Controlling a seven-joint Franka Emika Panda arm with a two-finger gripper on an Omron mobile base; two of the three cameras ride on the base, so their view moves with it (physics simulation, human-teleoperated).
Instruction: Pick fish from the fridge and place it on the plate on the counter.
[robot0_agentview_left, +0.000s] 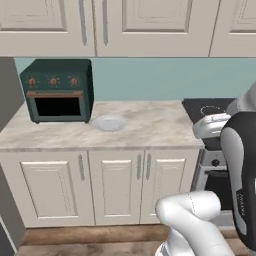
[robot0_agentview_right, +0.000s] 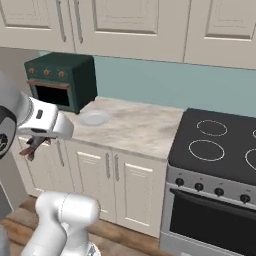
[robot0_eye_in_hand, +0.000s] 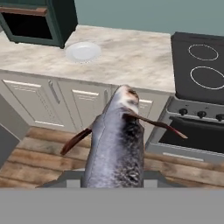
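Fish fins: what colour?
Reddish-brown fins on the grey fish, clearest in the hand view.

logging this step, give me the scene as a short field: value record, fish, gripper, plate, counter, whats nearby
fish: held in the gripper, out in front of the cabinets, above the floor
gripper: shut on the fish
plate: bare, on the counter, beside the toaster oven
counter: beige marble-look top over cream cabinets
toaster oven: dark green, at the counter's left end
stove: black top, right of the counter
task state: fish not yet on the plate
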